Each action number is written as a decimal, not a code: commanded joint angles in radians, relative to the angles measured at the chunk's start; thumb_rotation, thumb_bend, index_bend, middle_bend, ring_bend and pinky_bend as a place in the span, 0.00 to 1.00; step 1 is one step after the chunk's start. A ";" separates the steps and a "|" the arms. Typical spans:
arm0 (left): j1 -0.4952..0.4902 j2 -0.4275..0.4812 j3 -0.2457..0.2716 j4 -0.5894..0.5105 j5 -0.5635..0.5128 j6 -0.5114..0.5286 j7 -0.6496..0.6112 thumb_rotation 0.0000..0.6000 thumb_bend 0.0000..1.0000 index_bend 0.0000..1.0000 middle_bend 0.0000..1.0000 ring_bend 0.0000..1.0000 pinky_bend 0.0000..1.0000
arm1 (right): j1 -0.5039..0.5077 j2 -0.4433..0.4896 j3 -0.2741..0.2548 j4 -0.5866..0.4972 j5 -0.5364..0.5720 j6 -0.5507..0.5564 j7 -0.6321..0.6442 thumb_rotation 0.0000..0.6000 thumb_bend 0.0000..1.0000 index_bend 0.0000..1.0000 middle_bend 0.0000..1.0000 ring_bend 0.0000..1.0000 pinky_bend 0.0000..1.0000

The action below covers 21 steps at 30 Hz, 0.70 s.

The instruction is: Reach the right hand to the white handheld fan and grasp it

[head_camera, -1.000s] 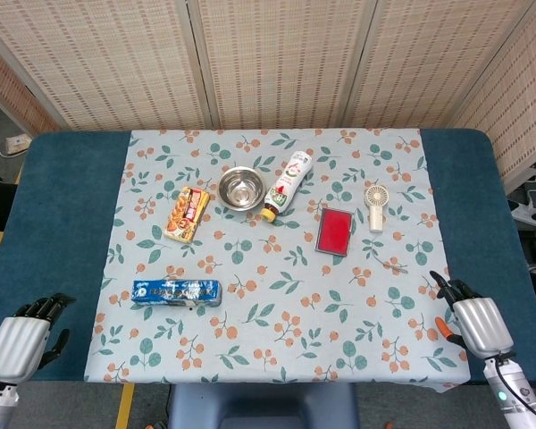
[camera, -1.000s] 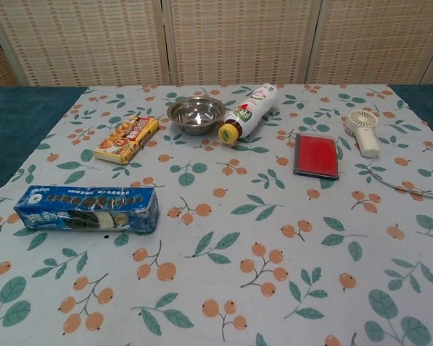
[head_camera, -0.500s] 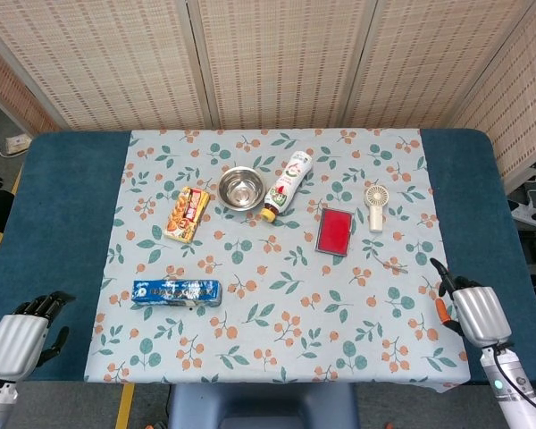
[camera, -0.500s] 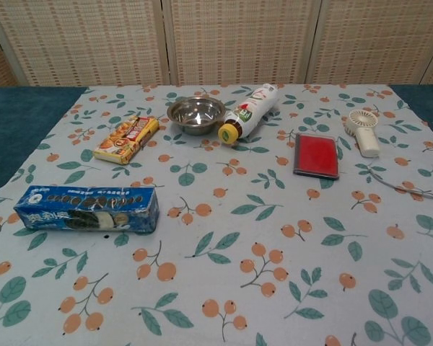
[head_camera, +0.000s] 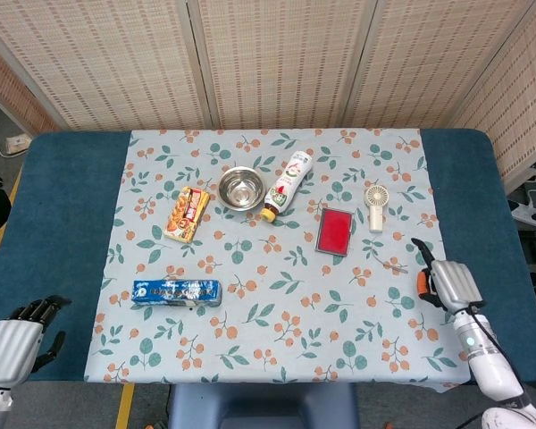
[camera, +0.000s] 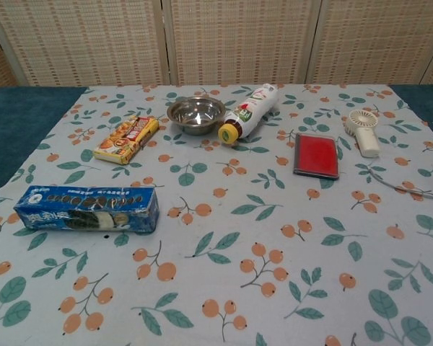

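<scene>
Near the tablecloth's right edge, your right hand [head_camera: 445,281] has moved up and inward from the front right corner over the last second, fingers loosely apart, holding nothing. The white handheld fan [head_camera: 374,206] lies flat toward the far right, just beside the red case [head_camera: 336,231], still well apart from the hand. Reach is underway; grasp not started. Left hand [head_camera: 13,335] idles at front left, fingers curled.
</scene>
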<state>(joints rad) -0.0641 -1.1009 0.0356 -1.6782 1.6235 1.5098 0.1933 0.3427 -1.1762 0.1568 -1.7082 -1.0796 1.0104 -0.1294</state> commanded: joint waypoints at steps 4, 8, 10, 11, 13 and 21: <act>-0.003 0.000 -0.003 -0.001 -0.003 -0.005 0.001 1.00 0.43 0.26 0.25 0.28 0.43 | 0.149 -0.030 0.058 -0.018 0.255 -0.102 -0.147 1.00 0.69 0.00 0.76 0.66 0.80; -0.003 0.002 -0.003 -0.003 -0.004 -0.005 -0.002 1.00 0.42 0.26 0.25 0.28 0.43 | 0.209 -0.077 0.059 0.016 0.364 -0.102 -0.214 1.00 0.69 0.00 0.76 0.66 0.80; -0.002 0.003 -0.004 -0.003 -0.006 -0.005 -0.005 1.00 0.42 0.26 0.25 0.28 0.43 | 0.237 -0.103 0.058 0.041 0.411 -0.095 -0.245 1.00 0.69 0.00 0.76 0.66 0.80; -0.002 0.004 -0.004 -0.003 -0.007 -0.005 -0.006 1.00 0.42 0.26 0.25 0.28 0.43 | 0.247 -0.115 0.057 0.053 0.428 -0.091 -0.257 1.00 0.69 0.00 0.76 0.66 0.80; -0.002 0.004 -0.005 -0.002 -0.006 -0.003 -0.010 1.00 0.42 0.26 0.25 0.28 0.43 | 0.268 -0.142 0.055 0.083 0.462 -0.084 -0.278 1.00 0.69 0.00 0.76 0.66 0.80; -0.001 0.004 -0.002 0.000 -0.002 -0.004 -0.010 1.00 0.42 0.26 0.25 0.28 0.43 | 0.315 -0.227 0.053 0.204 0.505 -0.081 -0.296 1.00 0.69 0.00 0.76 0.66 0.80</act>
<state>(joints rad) -0.0652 -1.0966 0.0339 -1.6788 1.6218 1.5053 0.1834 0.6444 -1.3815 0.2083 -1.5310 -0.5853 0.9324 -0.4244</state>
